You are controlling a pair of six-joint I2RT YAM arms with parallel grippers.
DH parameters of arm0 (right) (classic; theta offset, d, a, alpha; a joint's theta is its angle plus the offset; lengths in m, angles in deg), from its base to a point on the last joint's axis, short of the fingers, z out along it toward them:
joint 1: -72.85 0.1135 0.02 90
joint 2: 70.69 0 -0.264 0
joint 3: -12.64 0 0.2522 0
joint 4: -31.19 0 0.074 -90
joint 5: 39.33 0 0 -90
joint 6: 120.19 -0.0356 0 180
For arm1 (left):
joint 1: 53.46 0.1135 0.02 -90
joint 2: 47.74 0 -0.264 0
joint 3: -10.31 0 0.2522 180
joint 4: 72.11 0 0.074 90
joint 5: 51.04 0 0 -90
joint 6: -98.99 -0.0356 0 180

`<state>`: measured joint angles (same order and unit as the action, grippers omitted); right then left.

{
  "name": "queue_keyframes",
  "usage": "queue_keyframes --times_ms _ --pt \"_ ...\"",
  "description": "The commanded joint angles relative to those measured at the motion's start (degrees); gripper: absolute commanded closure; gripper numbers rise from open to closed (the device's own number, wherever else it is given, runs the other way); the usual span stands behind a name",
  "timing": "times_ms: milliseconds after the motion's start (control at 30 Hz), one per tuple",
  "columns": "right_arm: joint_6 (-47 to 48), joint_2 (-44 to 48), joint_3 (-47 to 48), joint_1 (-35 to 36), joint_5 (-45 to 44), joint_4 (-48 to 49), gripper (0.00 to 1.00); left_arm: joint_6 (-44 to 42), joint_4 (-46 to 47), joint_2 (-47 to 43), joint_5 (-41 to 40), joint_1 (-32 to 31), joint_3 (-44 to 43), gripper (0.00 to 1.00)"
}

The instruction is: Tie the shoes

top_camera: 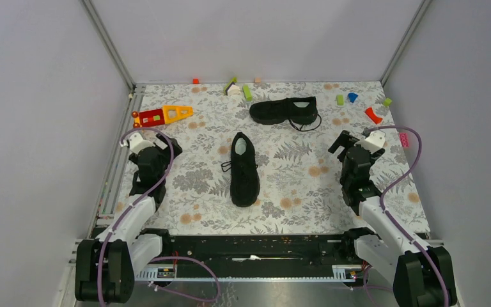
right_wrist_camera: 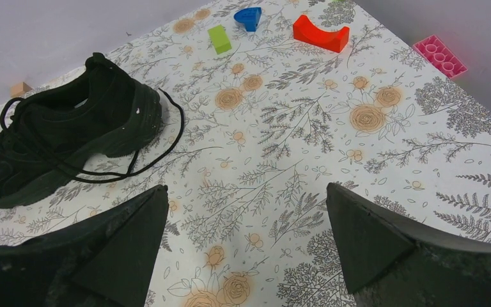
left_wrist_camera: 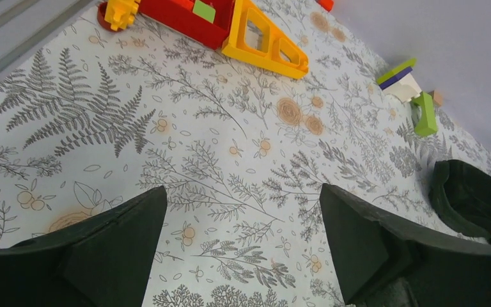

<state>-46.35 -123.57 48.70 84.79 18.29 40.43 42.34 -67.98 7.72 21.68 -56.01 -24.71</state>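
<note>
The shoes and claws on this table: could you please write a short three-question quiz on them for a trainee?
1. True or false: the left claw is shut on a lace.
2. The centre shoe has its toe pointing toward which edge of the table? A the near edge; B the far edge; C the right edge.
3. How many shoes does the right claw have in its wrist view?
Key: 1 false, it stands open and empty; 2 A; 3 one, the far shoe.

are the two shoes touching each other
Apart. The top external view shows a clear strip of patterned table between the near shoe and the far shoe, laces included.
</note>
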Motion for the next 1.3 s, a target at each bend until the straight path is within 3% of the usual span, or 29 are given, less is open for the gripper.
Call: queue_keyframes --times_ms 0,133,200,333,533,800,1100,1267 --pt "-1.4 0.3 0.3 -0.2 -1.1 2.9 0.0 0.6 2.1 1.3 4.7 0.3 -2.4 0.01" --pt "-2.1 -2.8 2.7 -0.2 1.9 1.0 0.01 4.6 2.4 1.8 8.7 0.0 -1.3 0.02" --pt "-5.3 -5.9 7.0 -0.1 2.3 -4.7 0.0 6.3 -0.1 2.1 10.3 -1.6 -2.1 0.03" --pt "-11.9 -12.0 18.1 -0.2 5.0 -17.4 0.01 7.3 -3.8 -0.5 9.7 -11.6 -2.9 0.04" --pt "-23.6 -22.0 32.5 -0.1 4.5 -27.4 0.0 7.7 -7.9 -3.7 8.4 -28.5 -5.1 0.06" --pt "-33.1 -36.0 48.0 -0.1 8.6 -33.7 0.03 6.6 -12.3 5.0 7.5 -44.6 -13.5 0.08" --pt "-33.6 -52.3 64.4 0.1 9.1 -41.4 0.04 7.0 -24.2 16.1 2.2 -57.6 -25.5 0.09" --pt "-33.8 -58.6 69.1 0.5 7.9 -41.8 0.07 11.9 -30.9 20.7 0.7 -63.1 -28.3 0.09"
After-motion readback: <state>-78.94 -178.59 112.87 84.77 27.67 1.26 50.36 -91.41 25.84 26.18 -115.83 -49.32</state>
